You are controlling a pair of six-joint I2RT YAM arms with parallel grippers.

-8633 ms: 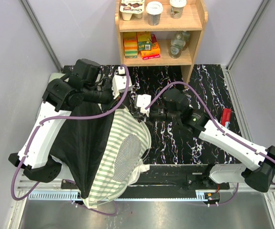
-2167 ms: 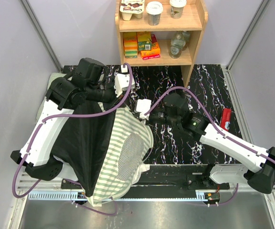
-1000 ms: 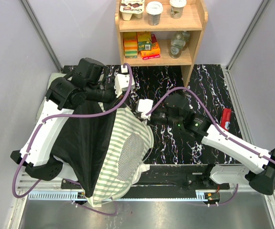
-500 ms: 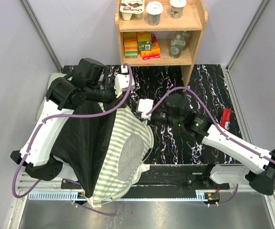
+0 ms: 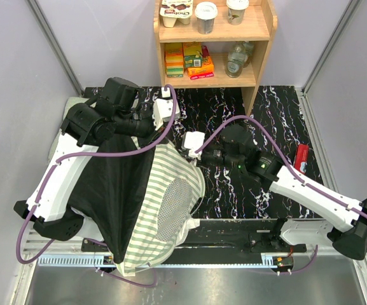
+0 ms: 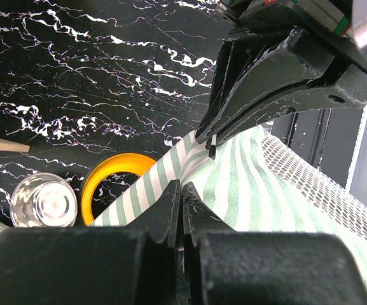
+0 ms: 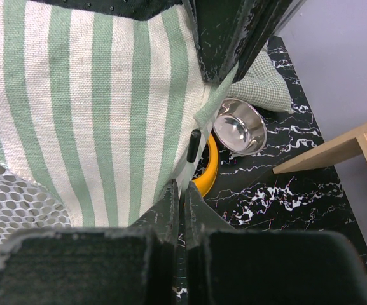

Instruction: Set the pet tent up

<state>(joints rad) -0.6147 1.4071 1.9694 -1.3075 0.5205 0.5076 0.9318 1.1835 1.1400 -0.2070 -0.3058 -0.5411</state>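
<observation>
Striped sage-and-white cloth of the pet tent (image 6: 253, 190) filled the near right of the left wrist view, with its white mesh panel at the right edge. We saw the left gripper (image 6: 180, 190) pinched fully closed on a ridge of that cloth. Just beyond it, the right gripper (image 6: 212, 143) was clamped tight on the cloth's edge. A yellow ring holder (image 6: 107, 175) and a steel bowl (image 6: 43, 202) sat on the black marble table (image 6: 75, 76) to the left.

From the right wrist view, we found the right gripper's fingers pressed together at the edge of the stripes. The left gripper's dark fingers came down onto the same peak from above. A green checked cushion (image 7: 259, 79) lay beyond the bowl.

From the top external view, the tent lay on the left near part of the table. Its dark underside faced left, and its near end hung over the table edge. Both grippers met at its far tip. On the wooden shelf (image 5: 259, 51) we could not read the lettering on the top pack (image 5: 175, 11) or on the coloured boxes (image 5: 189, 60). A red object (image 5: 301, 155) lay at the right.
</observation>
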